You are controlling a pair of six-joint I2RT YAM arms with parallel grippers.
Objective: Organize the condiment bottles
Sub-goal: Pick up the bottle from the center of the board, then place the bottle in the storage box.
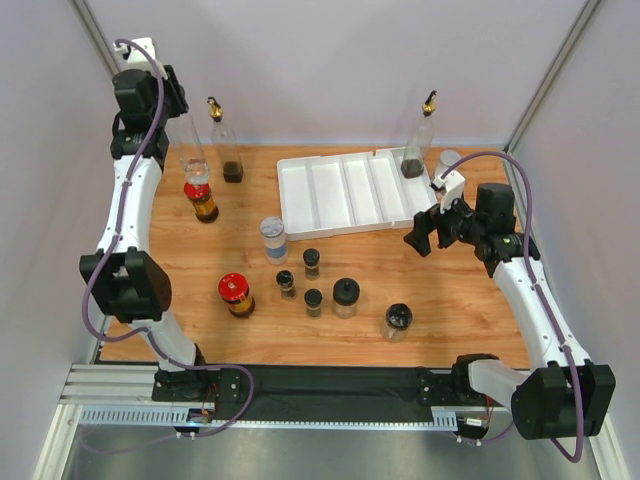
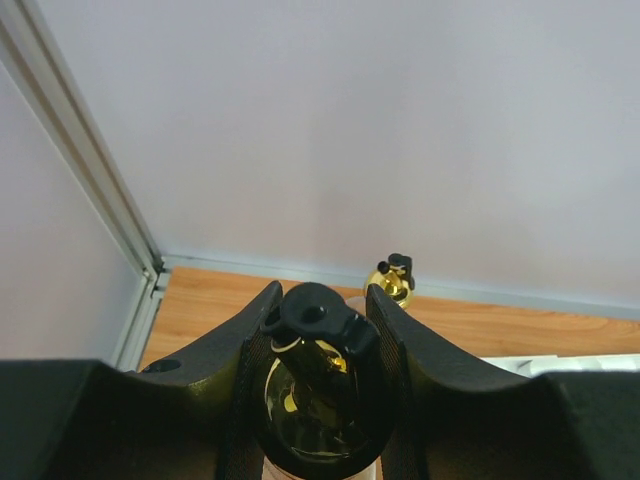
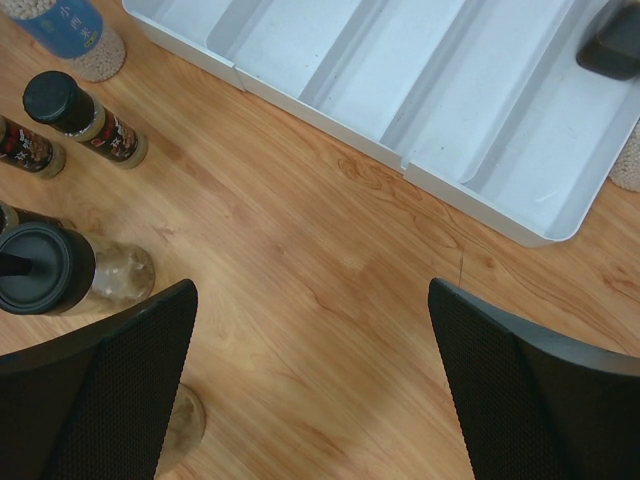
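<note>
- My left arm reaches up the left edge of the table to the far-left corner, forearm raised and wrist nearly level, facing the back wall.
- The left gripper [image 2: 320, 296] is clamped narrowly on the black-capped gold spout of a tall clear bottle [image 2: 312, 318]. One finger [image 2: 250, 345] presses on each side of the spout.
- From above, that bottle's base sits just behind a red-capped amber jar [image 1: 203, 203]. I cannot tell whether it rests on the wood.
- A second gold-spouted bottle [image 1: 226, 142] stands just to the right of the held one, near the back wall.
- My right arm runs up the right edge and bends inward at the elbow. Its wrist points left across the table, just in front of the white tray [image 1: 300, 205].
- The right gripper [image 3: 312, 300] is spread wide over bare wood, with nothing between its fingers.
- A third gold-spouted bottle [image 1: 420, 140] stands in the tray's rightmost compartment, and a grey-lidded jar [image 1: 447, 160] stands just right of the tray's right end.
- On the table in front of the tray are:
  - a blue-labelled grey-lidded jar [image 1: 273, 238];
  - three small black-lidded jars [image 1: 311, 262] in a loose cluster;
  - two medium black-lidded jars [image 1: 346, 297];
  - another red-capped jar [image 1: 236, 294] to the left of the cluster.
</note>
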